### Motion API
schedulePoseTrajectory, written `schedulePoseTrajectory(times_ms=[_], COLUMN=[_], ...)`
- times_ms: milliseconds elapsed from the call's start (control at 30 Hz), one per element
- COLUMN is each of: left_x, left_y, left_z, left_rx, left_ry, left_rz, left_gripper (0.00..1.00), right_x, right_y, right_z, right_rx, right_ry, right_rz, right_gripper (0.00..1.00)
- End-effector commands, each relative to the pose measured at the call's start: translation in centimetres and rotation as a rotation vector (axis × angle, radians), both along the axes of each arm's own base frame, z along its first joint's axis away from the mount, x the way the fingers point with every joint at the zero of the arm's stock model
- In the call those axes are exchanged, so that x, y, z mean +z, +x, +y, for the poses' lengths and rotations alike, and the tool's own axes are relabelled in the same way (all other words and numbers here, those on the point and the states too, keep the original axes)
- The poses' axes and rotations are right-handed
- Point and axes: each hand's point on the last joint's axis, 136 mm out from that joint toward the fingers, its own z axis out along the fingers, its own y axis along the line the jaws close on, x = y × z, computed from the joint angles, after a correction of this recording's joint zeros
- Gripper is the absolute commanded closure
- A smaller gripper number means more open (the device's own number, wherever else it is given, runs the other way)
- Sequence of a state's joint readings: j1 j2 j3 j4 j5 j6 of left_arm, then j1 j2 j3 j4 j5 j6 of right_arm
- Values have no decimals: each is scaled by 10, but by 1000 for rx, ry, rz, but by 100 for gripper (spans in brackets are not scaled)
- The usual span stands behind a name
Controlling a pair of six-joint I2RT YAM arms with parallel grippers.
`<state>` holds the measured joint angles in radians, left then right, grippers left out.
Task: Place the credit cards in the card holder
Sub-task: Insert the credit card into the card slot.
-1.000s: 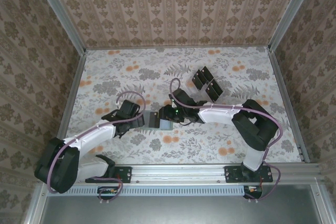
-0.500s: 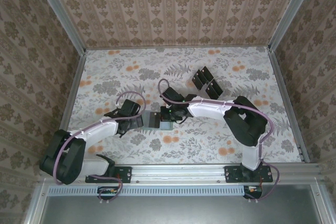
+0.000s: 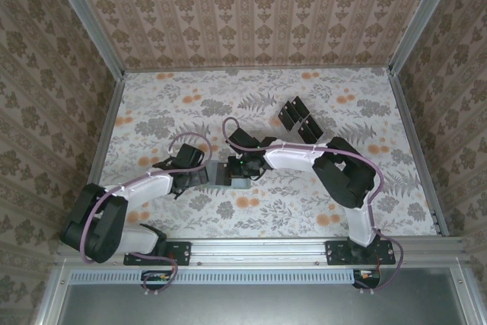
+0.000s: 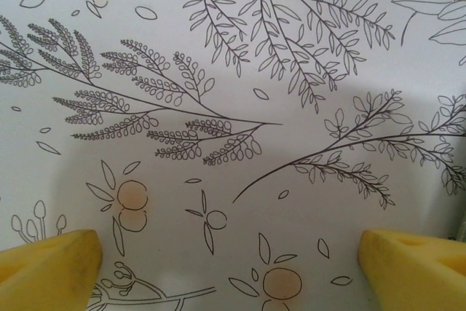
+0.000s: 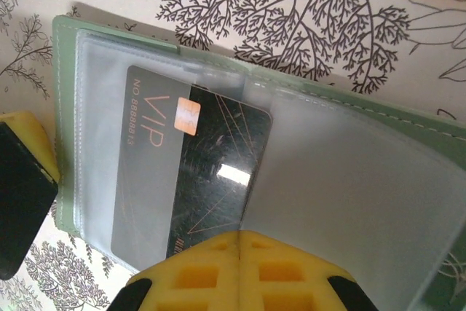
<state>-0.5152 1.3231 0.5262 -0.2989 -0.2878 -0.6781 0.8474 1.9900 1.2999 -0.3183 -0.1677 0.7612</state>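
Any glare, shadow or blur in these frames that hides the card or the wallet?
Right wrist: a white glare patch on the black card, the card holder's frosted sleeve dulling its left half; VIP is readable. Left wrist: soft shadow on the tablecloth, the left gripper's fingertips blurred. Top external: even light, card holder too small for detail.

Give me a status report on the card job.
Left gripper open, empty. Right gripper shut, tip against card. Card partly inside card holder. Nothing blocking.
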Motion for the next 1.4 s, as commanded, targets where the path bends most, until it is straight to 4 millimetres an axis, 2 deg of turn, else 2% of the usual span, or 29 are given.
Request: schedulePoseTrajectory(times_ms=[0,433,967,1067,1200,1267,1367], left_x=[-8,-12,-13,-13,-13,-13,-11], left_y=[-2,-5,-8,-9,-12,-14,-16], left_z=[-3,-4,-7,-8,-9,-10,-10], left_rx=[12,10,6,5,5,5,7], left_ry=[-27,-41,-46,-45,-45,-46,-39], left_rz=[18,25,30,29,29,29,26], left_gripper=[0,0,0,0,0,0,0], right_x=[-4,-6,12,18,30,28,13], right_y=[-3,0,9,8,3,-1,-7], right_z=[7,18,41,37,22,15,3], right_rx=[21,12,17,18,-3,-10,-19], right_ry=[-1,41,132,132,138,127,91], right_rz=[20,38,30,17,-14,-17,4], right_gripper=[99,99,99,99,98,98,98])
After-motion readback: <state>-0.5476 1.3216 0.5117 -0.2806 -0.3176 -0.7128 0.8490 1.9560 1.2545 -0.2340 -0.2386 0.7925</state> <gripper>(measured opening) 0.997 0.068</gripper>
